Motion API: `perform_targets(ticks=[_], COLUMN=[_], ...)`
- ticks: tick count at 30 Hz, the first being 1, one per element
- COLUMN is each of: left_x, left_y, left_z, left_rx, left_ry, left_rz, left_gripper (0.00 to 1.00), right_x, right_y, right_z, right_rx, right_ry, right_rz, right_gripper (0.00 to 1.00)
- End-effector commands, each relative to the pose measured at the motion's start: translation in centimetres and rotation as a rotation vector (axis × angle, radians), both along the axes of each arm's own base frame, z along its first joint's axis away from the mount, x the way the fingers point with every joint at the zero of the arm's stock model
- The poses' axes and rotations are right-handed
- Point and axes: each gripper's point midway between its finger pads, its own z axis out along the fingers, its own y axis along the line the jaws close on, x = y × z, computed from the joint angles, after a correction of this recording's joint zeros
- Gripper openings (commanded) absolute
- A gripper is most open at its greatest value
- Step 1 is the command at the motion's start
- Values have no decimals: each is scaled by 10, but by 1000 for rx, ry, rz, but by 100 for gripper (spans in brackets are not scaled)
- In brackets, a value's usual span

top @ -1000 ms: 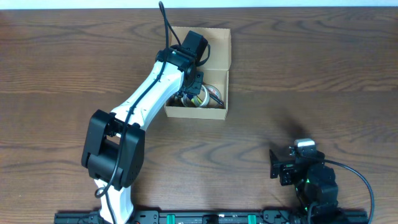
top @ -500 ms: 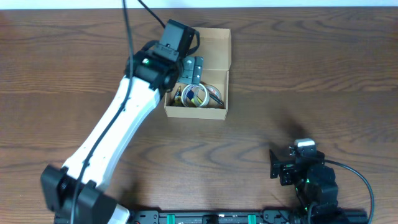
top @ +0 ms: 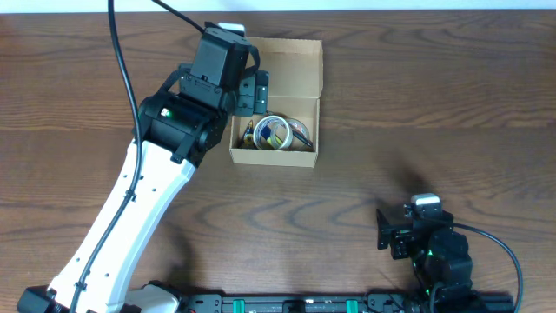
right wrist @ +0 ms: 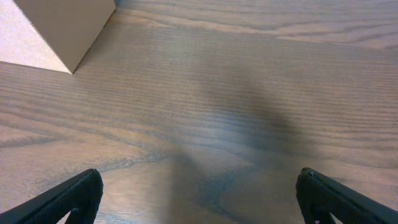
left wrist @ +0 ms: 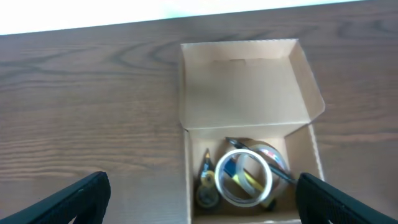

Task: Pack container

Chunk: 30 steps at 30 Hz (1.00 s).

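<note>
Left end effector (top: 254, 90) spread wide, empty, had lifted clear | container (top: 276, 157) just ahead and below it, flap lid open, tape roll (top: 276, 132) inside | release judged complete; lid not yet closed

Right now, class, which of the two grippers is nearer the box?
The left gripper: it hangs open right at the edge of the box. The right gripper, also open, sits far off from it.

Brown wood-grain table (top: 434, 104); a clear tape roll (left wrist: 244, 177) lying flat, a dark stick (left wrist: 277, 172) across it
</note>
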Motion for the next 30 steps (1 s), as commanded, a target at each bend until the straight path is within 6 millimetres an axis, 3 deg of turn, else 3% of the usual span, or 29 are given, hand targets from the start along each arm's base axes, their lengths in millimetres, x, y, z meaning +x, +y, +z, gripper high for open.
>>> perform_targets(ticks=[1,5,20,24,26,28,30], left_x=[-6,-15,-20,-20,-19,-19,-19], left_y=[-19,-36,-35,-35,-35,-34,-34], left_z=[6,5,0,0,0,0,1], left_rx=[-86,-157,-149,-149,-149,-149,-149], left_ry=[19,59,86,86,86,86,85], left_rz=[-80,-161,-162,-161,-161,-160,-156], left_gripper=[96,95,95,95,95,95,95], right_x=[0,0,4,14,16,18,21], right_y=[-2,-2,-2,12,20,16,13], right_z=[0,0,6,32,54,86,106], right_rx=[-8,-8,7,105,135,124,114], right_ry=[-4,-4,-30,-123,-183,-244,-251], right_rz=[-4,-4,-16,23,60,45,31], right_gripper=[99,99,99,99,99,99,99])
